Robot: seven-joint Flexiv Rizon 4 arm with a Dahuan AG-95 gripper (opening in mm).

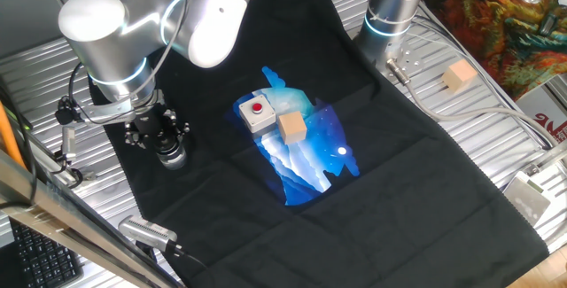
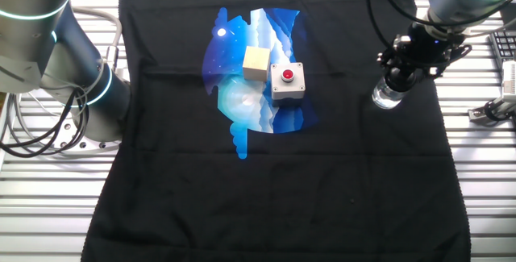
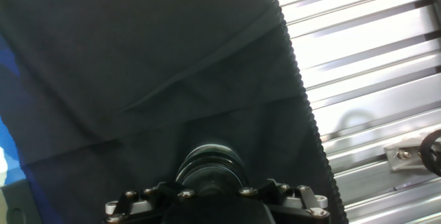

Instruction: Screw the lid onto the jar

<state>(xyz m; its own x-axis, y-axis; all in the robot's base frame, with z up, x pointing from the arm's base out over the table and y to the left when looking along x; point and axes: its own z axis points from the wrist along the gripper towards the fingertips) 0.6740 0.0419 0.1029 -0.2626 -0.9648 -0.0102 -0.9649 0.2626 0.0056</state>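
Nearest the hand camera you see the underside of the gripper (image 3: 217, 200), a dark bracket studded with screws, and just beyond it a round, dark-topped object that is most likely the lid (image 3: 210, 160) seated over the jar. The fingers themselves are not resolved in any view, so you cannot tell whether the jaws are clamped on the lid or merely set around it.

From one fixed view, the gripper (image 1: 166, 142) stands upright over the jar (image 1: 173, 157), whose clear rim shows just below the black hardware. From the other fixed view, the jar (image 2: 386, 95) appears more plainly: a short glass cylinder resting on the black cloth (image 2: 282, 197), near that cloth's edge, with the gripper (image 2: 401, 75) directly on top of it.

Judged from these positions, the lid has been brought to the jar's mouth; whether threading has begun or finished you cannot read, since no thread or seam is visible. Tightening and release appear to remain.

Well apart from the jar, on the blue printed patch, sit the grey box with a red button (image 2: 287, 81) and a wooden cube (image 2: 256, 63), touching or nearly so. Only the first fixed view shows a second wooden cube (image 1: 460, 76) on the bare metal table (image 1: 496, 146); the hand view shows the cloth's serrated hem most clearly.
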